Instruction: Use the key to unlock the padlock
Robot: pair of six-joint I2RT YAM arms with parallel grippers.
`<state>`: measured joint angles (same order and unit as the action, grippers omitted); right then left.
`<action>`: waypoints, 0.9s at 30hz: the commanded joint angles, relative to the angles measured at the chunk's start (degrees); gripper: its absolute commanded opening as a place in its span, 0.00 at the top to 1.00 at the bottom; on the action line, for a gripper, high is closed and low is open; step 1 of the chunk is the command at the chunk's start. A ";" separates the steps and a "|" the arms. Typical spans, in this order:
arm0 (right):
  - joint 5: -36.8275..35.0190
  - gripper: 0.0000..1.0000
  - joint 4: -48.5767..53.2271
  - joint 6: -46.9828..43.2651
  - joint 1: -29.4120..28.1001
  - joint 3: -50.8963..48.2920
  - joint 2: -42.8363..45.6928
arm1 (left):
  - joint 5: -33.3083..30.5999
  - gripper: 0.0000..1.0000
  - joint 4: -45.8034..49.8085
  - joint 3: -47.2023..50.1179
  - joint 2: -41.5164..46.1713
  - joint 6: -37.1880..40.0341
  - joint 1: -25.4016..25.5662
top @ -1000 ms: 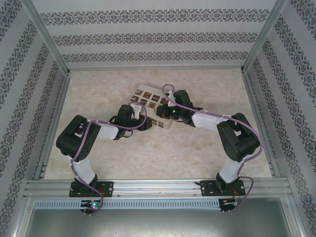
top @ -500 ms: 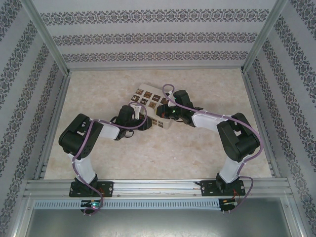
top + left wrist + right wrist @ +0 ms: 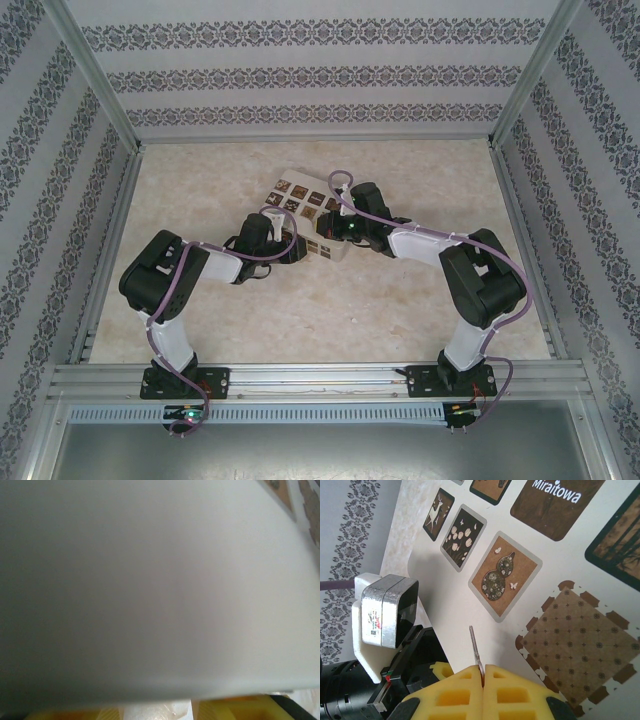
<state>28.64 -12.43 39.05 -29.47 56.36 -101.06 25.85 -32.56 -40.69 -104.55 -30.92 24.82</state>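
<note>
Reaching in from the near edge of the table (image 3: 330,310), both arms bend toward one spot in the middle, which suits a job where one hand steadies and the other turns. The left gripper (image 3: 291,249) lies low against the near-left side of the cream box (image 3: 300,200). Its wrist camera sits so close to the box that the view blurs. Just slivers of its yellow pads (image 3: 235,707) are in sight, partly spread, and I cannot tell whether they are pinching anything. It is probably there to brace the box or something at its edge.

The right gripper (image 3: 483,672) hovers over the box top, its pads pressed together on the key (image 3: 475,642). The thin silver blade stands out ahead of the tips toward the printed face, left free, I judge, to enter a keyhole.

Where the padlock sits I cannot tell; my guess is near the box edge between the two grippers. Beyond the box, the table runs to the patterned back wall (image 3: 320,75).
</note>
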 commanded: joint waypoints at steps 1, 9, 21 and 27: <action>-0.58 1.00 5.39 0.68 -1.81 -1.69 -0.99 | -1.19 0.64 -2.86 -1.97 -1.00 -0.88 1.14; -0.78 1.00 5.39 0.77 -1.98 -1.91 -0.90 | -1.20 0.68 -3.22 -2.08 -1.16 -1.34 1.13; -0.87 1.00 5.31 0.95 -2.08 -0.77 1.09 | -0.79 0.76 -2.45 -2.43 -0.22 -1.22 1.11; -2.24 1.00 5.22 -0.49 -1.82 -0.26 5.02 | 0.42 0.77 -0.28 -2.47 1.64 -1.08 1.13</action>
<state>27.22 -9.54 39.03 -30.59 56.36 -99.15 25.85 -32.51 -41.30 -104.55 -31.81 25.08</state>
